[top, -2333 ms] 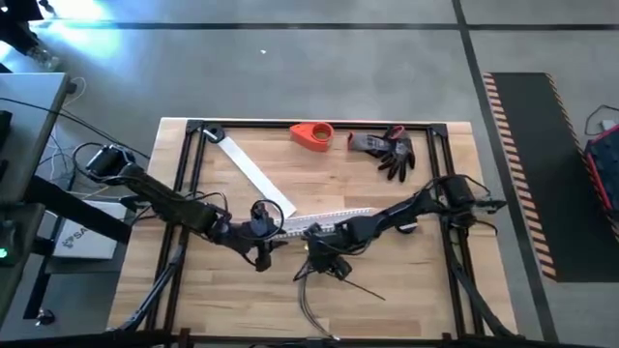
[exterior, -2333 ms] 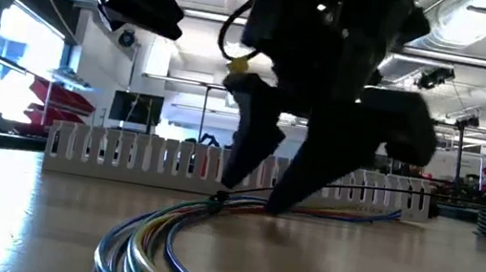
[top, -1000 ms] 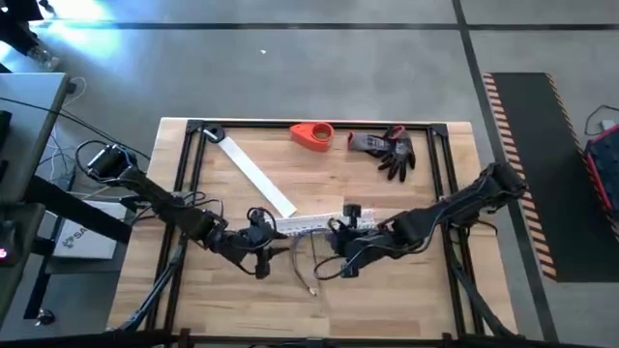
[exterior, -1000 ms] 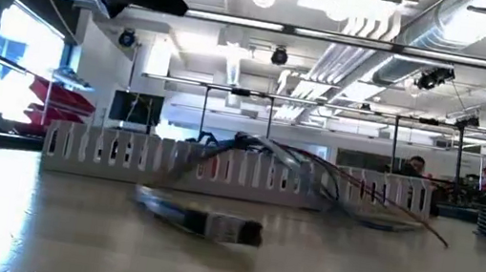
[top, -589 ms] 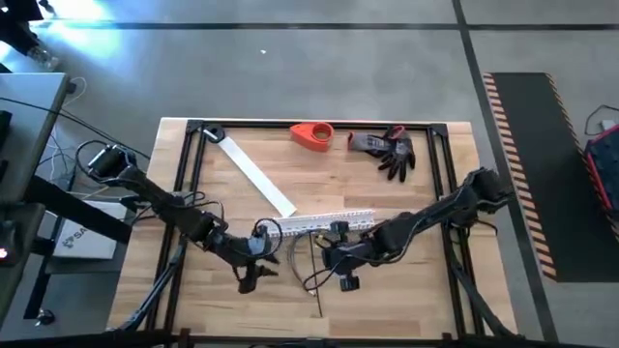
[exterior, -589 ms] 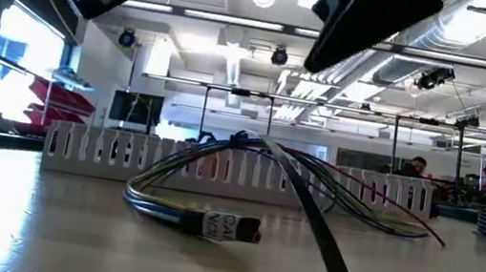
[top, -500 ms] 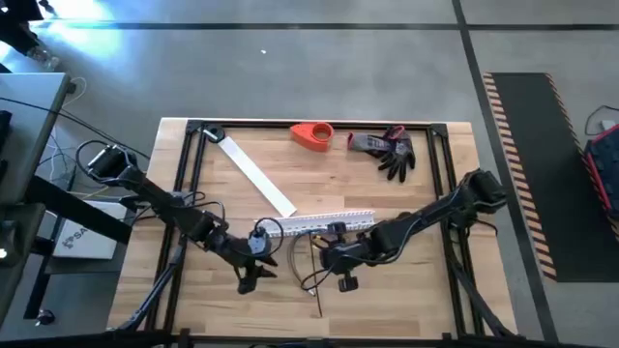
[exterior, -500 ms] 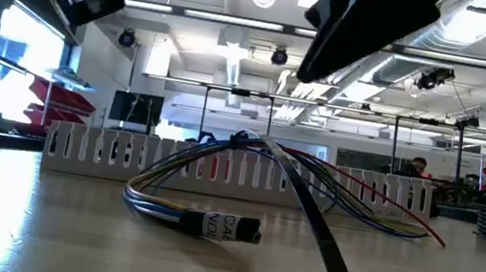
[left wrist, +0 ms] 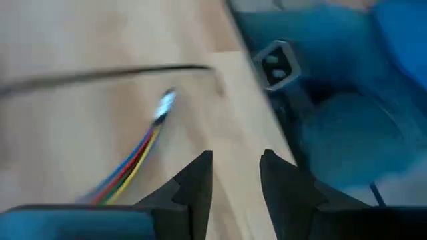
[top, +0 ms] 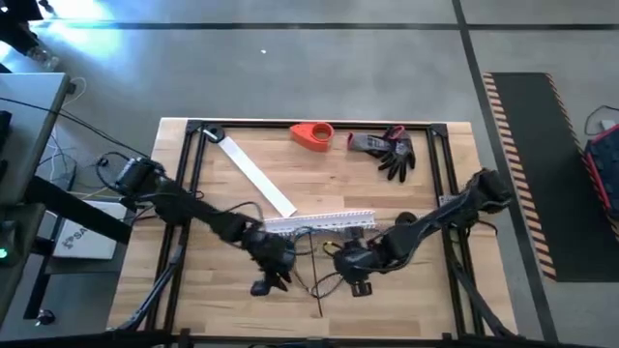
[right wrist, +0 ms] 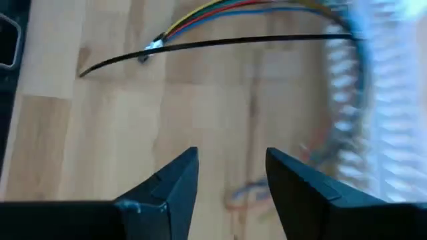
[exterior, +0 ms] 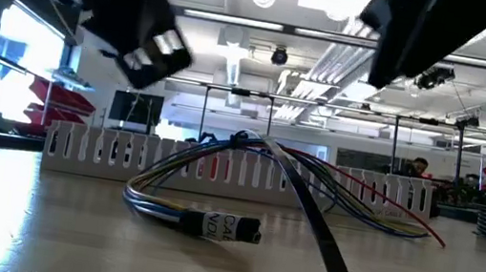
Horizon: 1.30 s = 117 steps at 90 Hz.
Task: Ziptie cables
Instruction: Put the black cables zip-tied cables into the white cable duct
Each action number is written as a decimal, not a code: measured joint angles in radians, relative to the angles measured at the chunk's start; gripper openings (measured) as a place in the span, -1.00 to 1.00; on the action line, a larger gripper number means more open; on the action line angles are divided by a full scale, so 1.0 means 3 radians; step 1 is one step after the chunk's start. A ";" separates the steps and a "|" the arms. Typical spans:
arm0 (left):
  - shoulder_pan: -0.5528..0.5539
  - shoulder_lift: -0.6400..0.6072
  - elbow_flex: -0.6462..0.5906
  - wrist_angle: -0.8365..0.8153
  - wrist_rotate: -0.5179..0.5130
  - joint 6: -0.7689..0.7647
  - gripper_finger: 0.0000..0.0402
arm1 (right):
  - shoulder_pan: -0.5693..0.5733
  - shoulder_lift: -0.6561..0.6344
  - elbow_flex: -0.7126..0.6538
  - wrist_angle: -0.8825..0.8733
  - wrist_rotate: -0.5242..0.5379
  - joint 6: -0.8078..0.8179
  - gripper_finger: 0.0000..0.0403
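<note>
- Near worktop front edge, cables are lying loose; prob. light, floppy.
- Grab at banded end.
- Left hand and right hand are hovering, both gaping empty.

A small white sleeve label wraps the near end of the bundle of thin multicoloured flexible cables lying on the pale wooden counter. Dark lettering shows on it in two lines, but the letters are only partly readable.
</note>
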<state>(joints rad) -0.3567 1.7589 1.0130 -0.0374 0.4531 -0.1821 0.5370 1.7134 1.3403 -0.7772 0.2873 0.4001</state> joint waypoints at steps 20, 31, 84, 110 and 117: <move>0.0015 0.0629 0.0898 -0.0916 0.0107 0.1428 -0.46 | 0.0350 -0.0361 0.0000 -0.0220 0.0968 0.0474 -0.20; 0.0004 0.0886 0.1252 -0.1411 -0.0075 0.1868 -0.41 | 0.0484 -0.0457 0.0000 -0.0217 0.1280 0.0485 -0.20; -0.0134 0.1363 0.1514 -0.1060 -0.0901 0.2086 -0.34 | 0.0637 -0.0455 -0.0001 -0.0220 0.1433 0.0852 -0.20; -0.0221 0.1490 0.1529 -0.0949 -0.1022 0.1559 -0.84 | 0.0681 -0.0450 -0.0001 0.0001 0.1501 0.0833 -0.20; -0.0241 0.1432 0.1517 -0.0915 -0.1075 0.1385 -0.95 | 0.0691 -0.0450 -0.0001 0.0063 0.1552 0.0834 -0.20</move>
<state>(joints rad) -0.4290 2.1887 1.4681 -0.3118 0.1305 0.2335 0.7445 1.5784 1.3399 -0.7582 0.7529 0.6502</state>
